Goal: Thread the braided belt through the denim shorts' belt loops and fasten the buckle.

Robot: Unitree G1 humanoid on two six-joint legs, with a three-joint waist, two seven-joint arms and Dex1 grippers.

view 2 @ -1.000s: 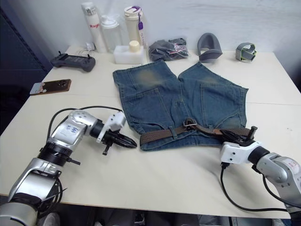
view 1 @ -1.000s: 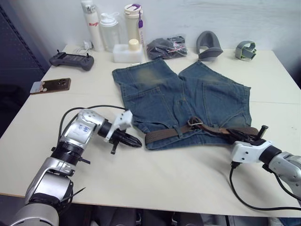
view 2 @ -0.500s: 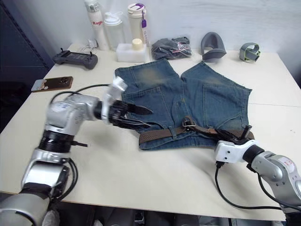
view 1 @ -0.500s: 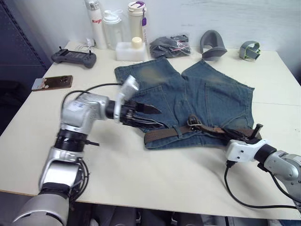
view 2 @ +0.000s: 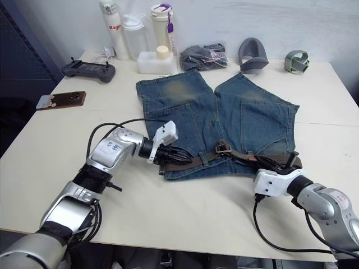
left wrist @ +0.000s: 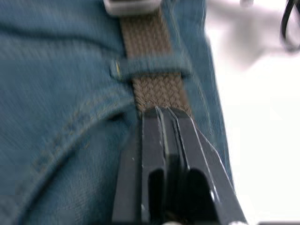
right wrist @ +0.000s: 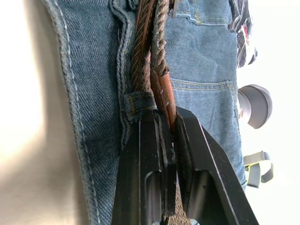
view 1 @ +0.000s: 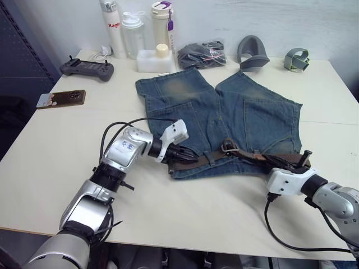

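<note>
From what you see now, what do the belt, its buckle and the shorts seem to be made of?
The braided belt looks like woven brown cord or fabric, matte: plaited strands show. Where the right gripper pinches it, a smooth tan piece with stitching looks like leather. The buckle appears to be silvery metal with a dull shine. The denim shorts are faded blue denim with pale worn patches.

The denim shorts [view 1: 224,112] are faded, coarse-woven cloth with raised stitching; the braided belt [left wrist: 157,89] is rough matt weave. The buckle [view 2: 223,148] is shiny metal. The surface [view 1: 196,213] is smooth, matt.
</note>
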